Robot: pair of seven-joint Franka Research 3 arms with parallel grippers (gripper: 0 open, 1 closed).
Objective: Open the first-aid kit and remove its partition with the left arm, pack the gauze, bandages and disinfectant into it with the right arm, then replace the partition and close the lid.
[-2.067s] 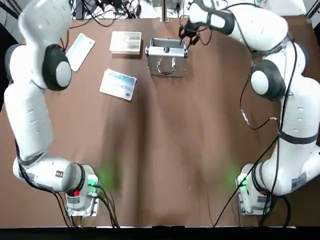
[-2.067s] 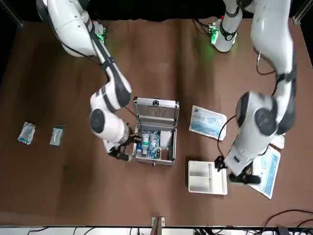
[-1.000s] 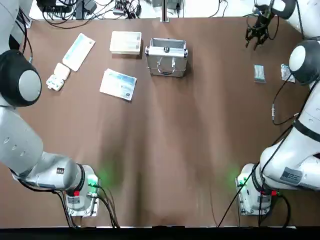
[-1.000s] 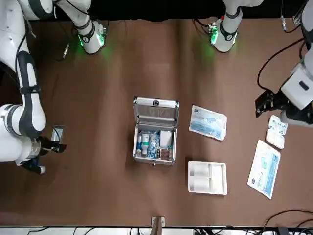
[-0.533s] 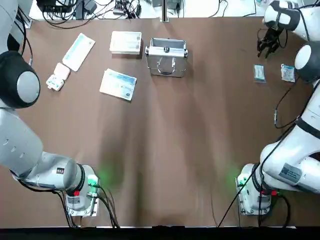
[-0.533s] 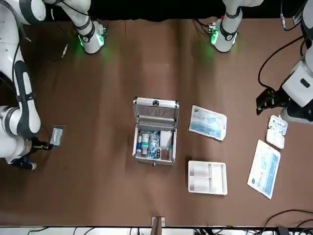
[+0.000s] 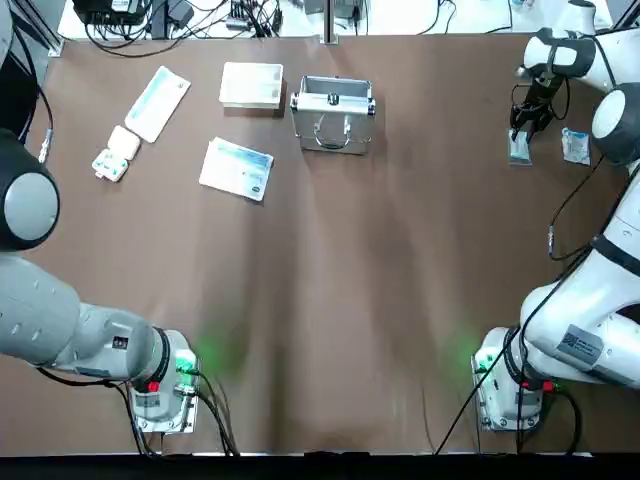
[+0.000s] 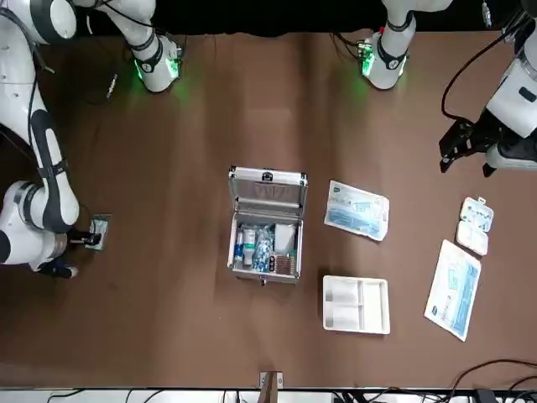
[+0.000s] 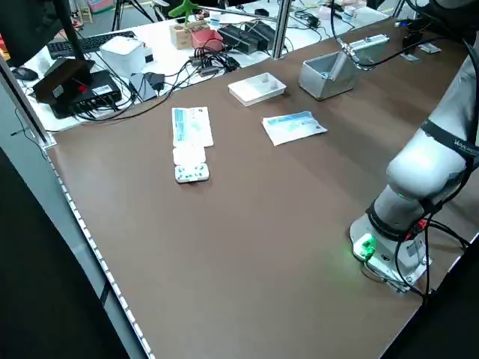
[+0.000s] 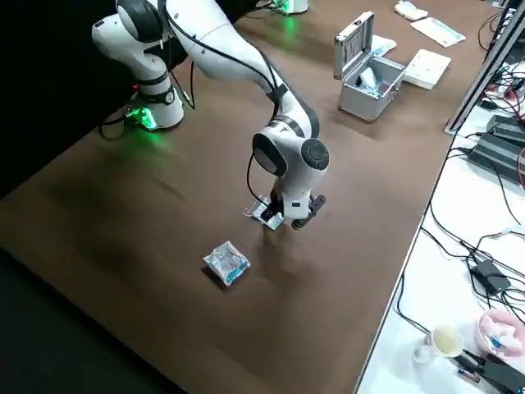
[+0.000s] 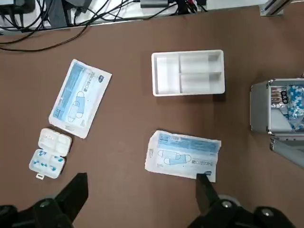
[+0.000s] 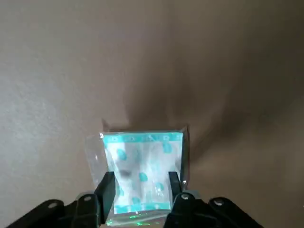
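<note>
The first-aid kit (image 7: 333, 113) stands with its lid open at the far middle of the table and holds several items, among them a small white bottle (image 8: 239, 246). The pale partition (image 7: 251, 84) lies on the table beside the kit. My right gripper (image 7: 520, 128) is down at the far right over a small flat packet with teal print (image 12: 142, 164). Its fingers (image 12: 107, 189) stand either side of the packet, which lies flat on the table. My left gripper (image 8: 466, 158) hangs open and empty high above the left side.
A crumpled blue-white packet (image 7: 575, 145) lies just right of the right gripper. On the left lie a printed flat pack (image 7: 237, 168), a long light-blue-and-white pack (image 7: 160, 102) and a small pill box (image 7: 112, 155). Cables run along the far edge.
The right gripper left the kit, swung to the far right and came down over the flat packet. The left arm drew back from beside the partition and rose.
</note>
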